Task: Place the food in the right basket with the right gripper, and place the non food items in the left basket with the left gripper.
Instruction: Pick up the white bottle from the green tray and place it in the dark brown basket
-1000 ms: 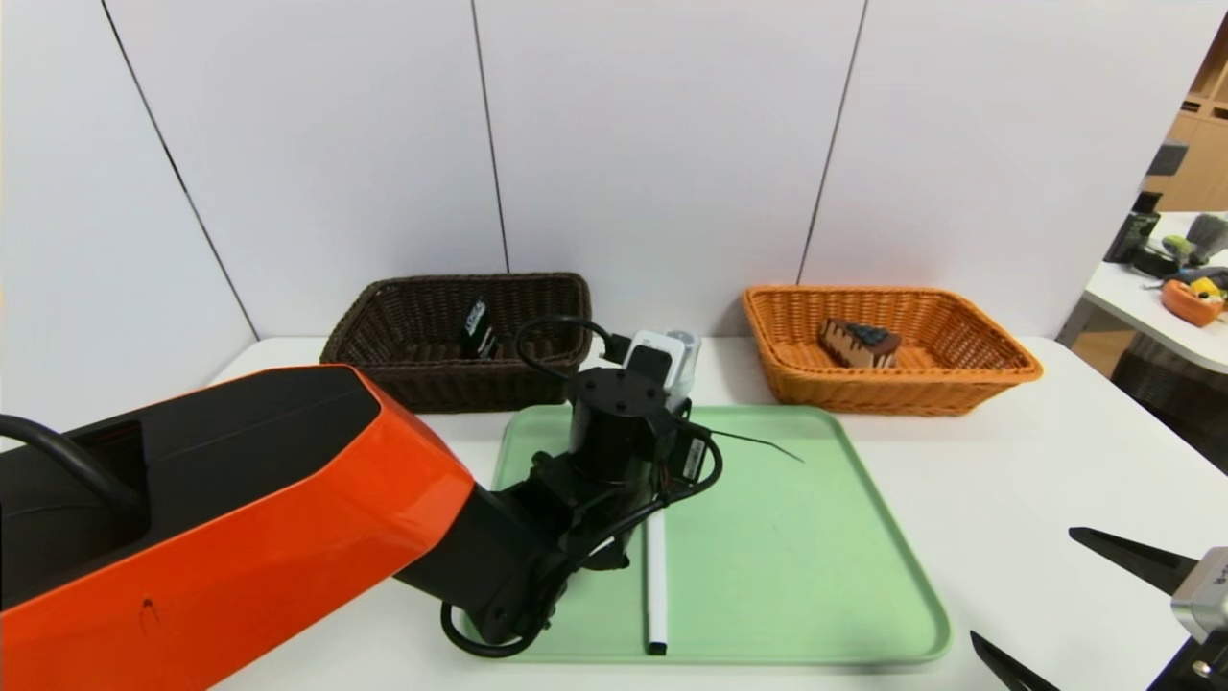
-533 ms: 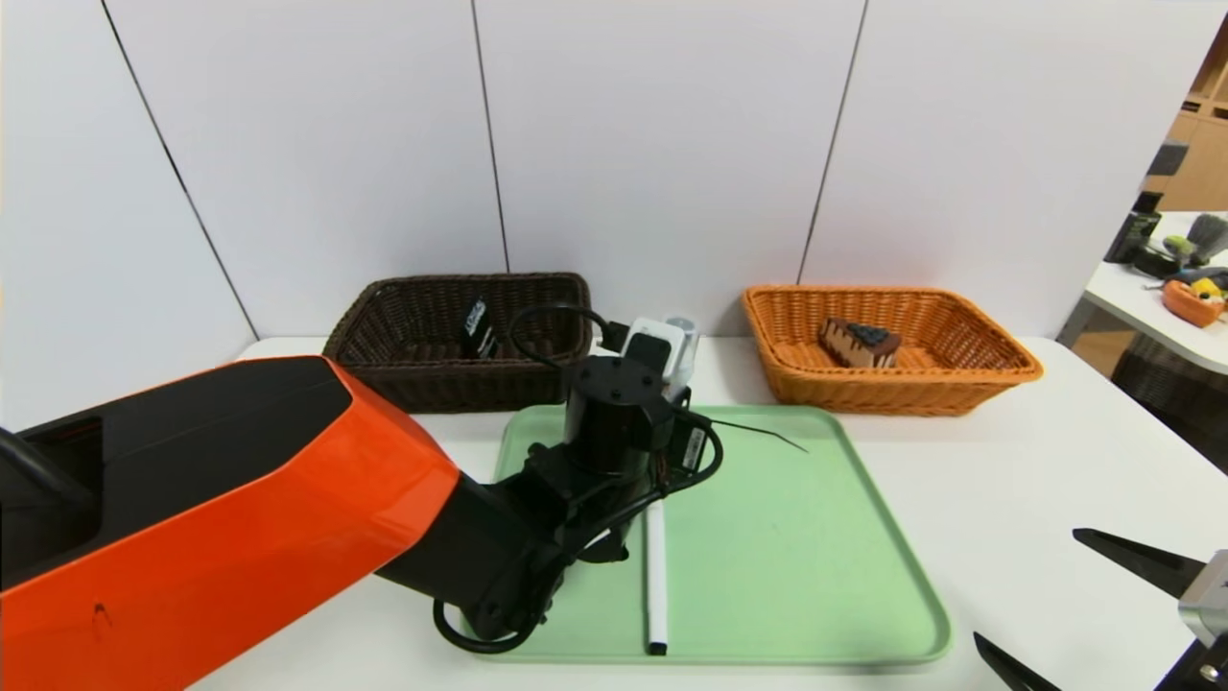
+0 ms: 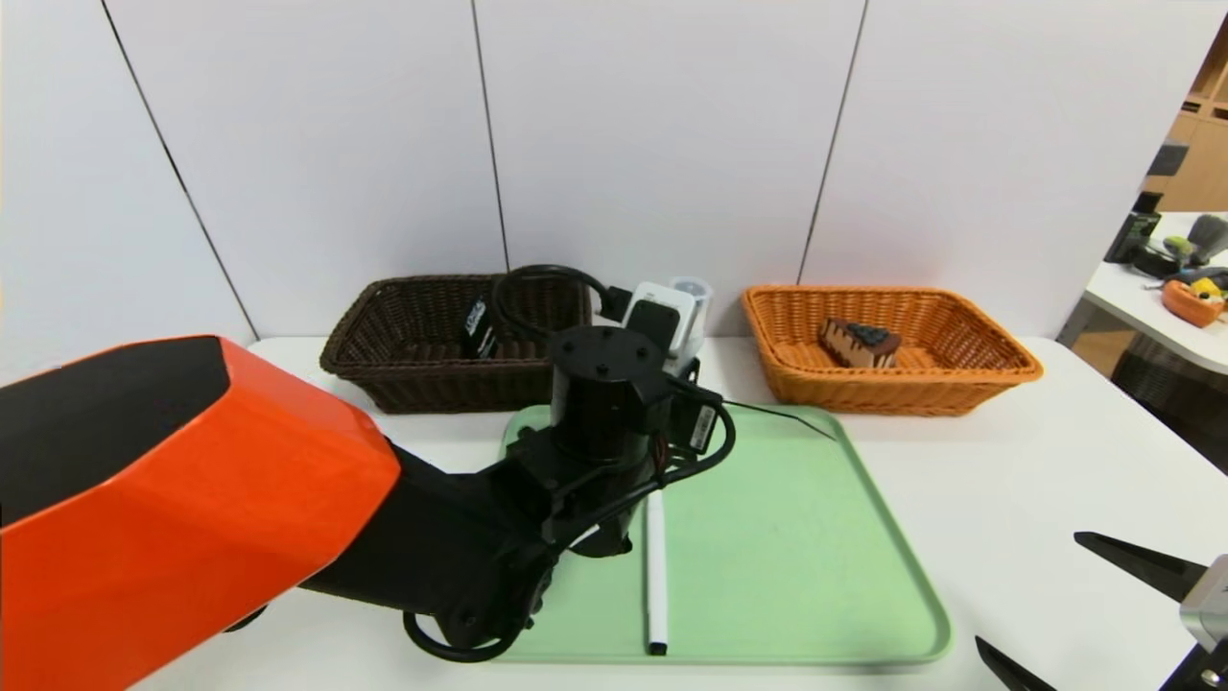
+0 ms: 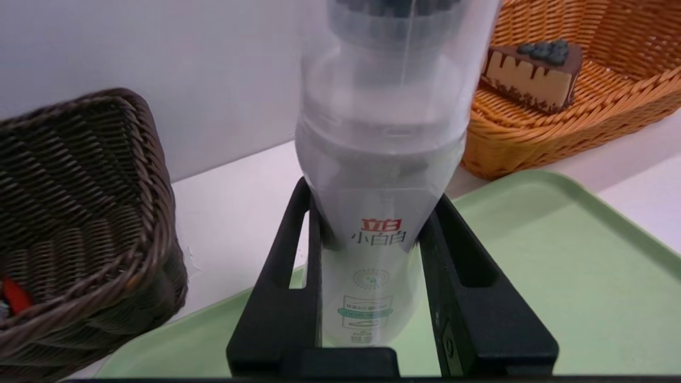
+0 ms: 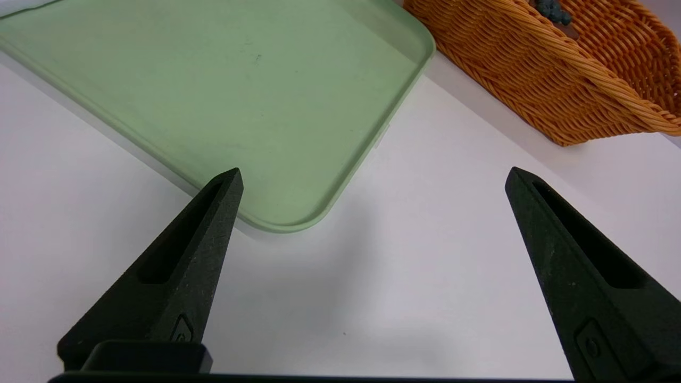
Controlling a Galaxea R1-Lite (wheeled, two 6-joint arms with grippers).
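Baskets, two: dark-brown woven rectangular one (image 3: 460,384) with one black packet (image 3: 479,326), orange wicker one (image 3: 892,393) with one cake wedge (image 3: 861,343), my left gripper (image 4: 372,223) clamping one clear plastic bottle (image 4: 378,159) above one green tray (image 3: 787,557), my right (image 5: 372,178) open.

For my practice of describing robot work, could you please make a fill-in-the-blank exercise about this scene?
1. The left gripper holds a clear plastic ____ above the tray.
2. The slice of cake lies in the ____ wicker basket.
3. The right gripper, over the white table, has its jaws ____.
4. The tray is coloured light ____.

Missing words: bottle; orange; open; green.
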